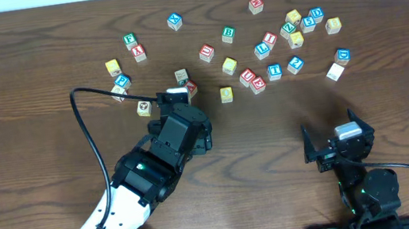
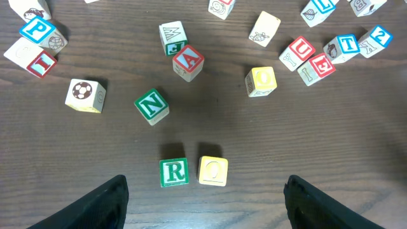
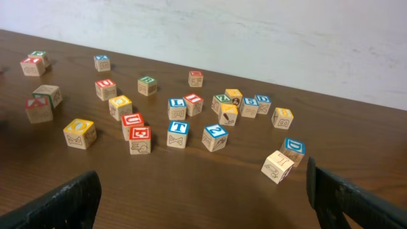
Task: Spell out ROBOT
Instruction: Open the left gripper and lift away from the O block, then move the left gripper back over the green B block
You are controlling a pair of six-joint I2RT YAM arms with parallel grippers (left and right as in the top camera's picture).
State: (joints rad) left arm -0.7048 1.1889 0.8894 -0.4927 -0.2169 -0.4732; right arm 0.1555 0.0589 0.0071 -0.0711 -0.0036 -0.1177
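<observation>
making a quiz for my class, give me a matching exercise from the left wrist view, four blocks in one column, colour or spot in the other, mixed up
1. R block
2. lower O block
3. A block
4. ball block

a. red letter
b. leftmost of the four
c. green, left of the near pair
d. yellow, right of the near pair

Pairs: 1-c, 2-d, 3-a, 4-b

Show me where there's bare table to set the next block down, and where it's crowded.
Free: bare wood right of the placed O block, which sits beside the R block. Free too: the table has a wide bare strip between the left gripper and the right gripper. Crowded: around the U block and the E block.
</observation>
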